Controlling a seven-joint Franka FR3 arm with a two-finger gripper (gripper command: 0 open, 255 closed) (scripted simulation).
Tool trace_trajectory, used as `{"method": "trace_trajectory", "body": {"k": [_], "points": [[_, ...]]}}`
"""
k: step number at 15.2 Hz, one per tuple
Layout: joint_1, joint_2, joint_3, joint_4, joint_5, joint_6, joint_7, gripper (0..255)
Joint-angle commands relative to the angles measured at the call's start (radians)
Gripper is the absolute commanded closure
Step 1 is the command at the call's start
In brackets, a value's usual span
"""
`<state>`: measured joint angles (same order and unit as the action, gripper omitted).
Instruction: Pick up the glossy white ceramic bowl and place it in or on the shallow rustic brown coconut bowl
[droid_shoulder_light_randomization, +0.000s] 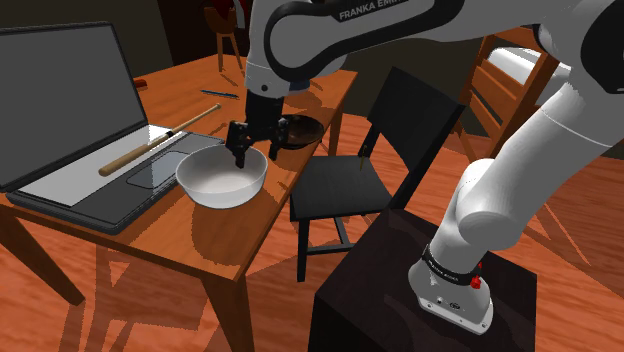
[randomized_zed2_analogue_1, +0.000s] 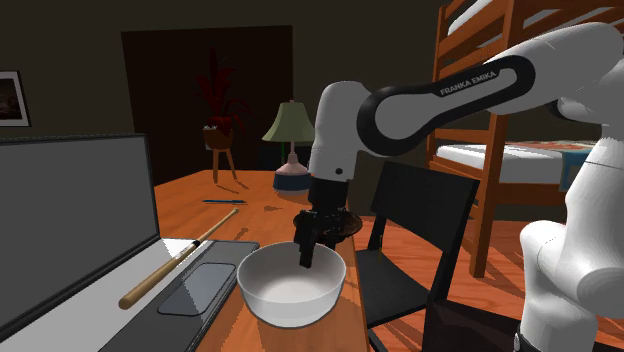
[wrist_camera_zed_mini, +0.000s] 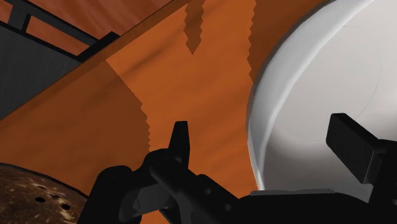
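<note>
Bowl handling: white bowl (droid_shoulder_light_randomization: 222, 178) looks rigid, glossy and slick, probably breakable (ceramic per the task) and of moderate weight, so firm pinch, no slamming. Only sensible hold is the rim wall, one finger inside and one outside. It sits upright on the wooden table (droid_shoulder_light_randomization: 225, 245), just beside the laptop (droid_shoulder_light_randomization: 75, 110) corner and near the table edge. Claw (wrist_camera_zed_mini: 262, 127) is wide open and straddles the rim on the side facing the brown bowl (droid_shoulder_light_randomization: 305, 128): one finger over the white interior, the other over bare table outside. Neither finger seems to touch the wall yet. Brown bowl lies close behind the claw, apart from the white one
</note>
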<state>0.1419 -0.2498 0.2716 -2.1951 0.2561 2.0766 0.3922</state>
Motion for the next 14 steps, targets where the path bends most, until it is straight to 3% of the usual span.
{"method": "trace_trajectory", "body": {"k": [1,4,5,14], "points": [[0.000,0.001,0.000,0.000,0.000,0.001,0.001,0],[0.000,0.001,0.000,0.000,0.000,0.001,0.001,0],[0.000,0.001,0.000,0.000,0.000,0.001,0.001,255],[0.000,0.001,0.000,0.000,0.000,0.001,0.001,255]]}}
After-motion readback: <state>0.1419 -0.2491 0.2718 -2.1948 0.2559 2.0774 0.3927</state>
